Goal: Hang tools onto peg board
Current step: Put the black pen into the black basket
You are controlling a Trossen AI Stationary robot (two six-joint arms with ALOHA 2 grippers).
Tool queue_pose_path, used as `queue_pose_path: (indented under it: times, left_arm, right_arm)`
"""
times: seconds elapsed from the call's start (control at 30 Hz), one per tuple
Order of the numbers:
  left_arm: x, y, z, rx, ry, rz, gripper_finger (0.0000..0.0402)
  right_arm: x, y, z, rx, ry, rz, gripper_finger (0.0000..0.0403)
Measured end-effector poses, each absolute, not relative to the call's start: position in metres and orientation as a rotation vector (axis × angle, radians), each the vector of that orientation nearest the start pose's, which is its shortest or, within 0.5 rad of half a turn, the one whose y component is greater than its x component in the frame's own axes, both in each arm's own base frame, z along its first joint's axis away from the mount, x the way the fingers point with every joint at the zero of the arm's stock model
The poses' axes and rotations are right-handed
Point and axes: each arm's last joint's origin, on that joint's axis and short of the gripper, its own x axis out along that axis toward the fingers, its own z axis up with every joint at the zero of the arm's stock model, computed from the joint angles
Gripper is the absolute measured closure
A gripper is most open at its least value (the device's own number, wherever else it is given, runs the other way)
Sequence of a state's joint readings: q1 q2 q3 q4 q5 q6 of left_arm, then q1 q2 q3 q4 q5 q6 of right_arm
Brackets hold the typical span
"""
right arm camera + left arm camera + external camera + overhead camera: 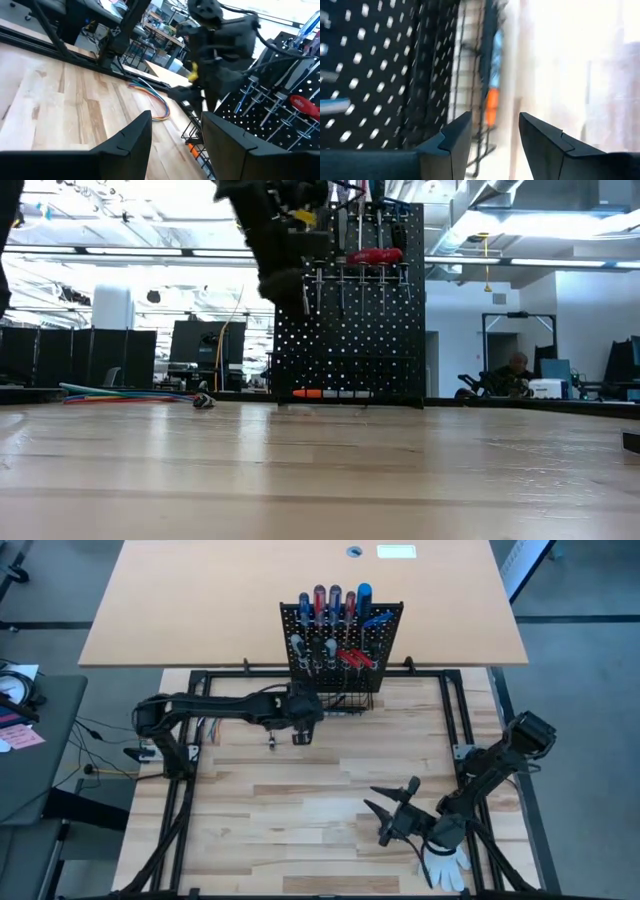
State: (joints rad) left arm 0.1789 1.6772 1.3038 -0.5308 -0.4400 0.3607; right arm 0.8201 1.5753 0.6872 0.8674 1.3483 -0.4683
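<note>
**Tools on the peg board, left gripper at its front**

The peg board (342,645) stands upright at the far edge of the wooden worktop (300,810), near its middle. The tools (335,605) hang on it: screwdrivers with red, blue and black handles along the top row, their shafts pointing down through the silver rings, and a red-handled one (375,255) lower down. A wire basket (350,700) sits at the board's base.

The left gripper (285,740) hovers just in front of the board's left part, its fingers (452,142) spread with nothing between them.

The right gripper (395,810) waits well apart, near the worktop's front right, fingers (127,140) spread and empty, just beside a white glove (445,865). A loop of coloured wires (155,102) lies at the worktop's far left.
</note>
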Motion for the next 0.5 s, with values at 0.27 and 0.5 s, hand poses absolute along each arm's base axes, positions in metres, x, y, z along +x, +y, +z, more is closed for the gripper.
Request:
queue_pose_path:
  times: [0.27,0.5]
  left_arm:
    - [0.333,0.092,0.233,0.376,0.746,0.411,0.0247]
    - [0.327,0.132,0.245,0.098,0.604,0.367,0.0247]
  right_arm:
    - [0.231,0.189,0.214,-0.452,0.135,-0.546,0.0227]
    - [0.238,0.18,0.214,-0.44,0.139,-0.577,0.0227]
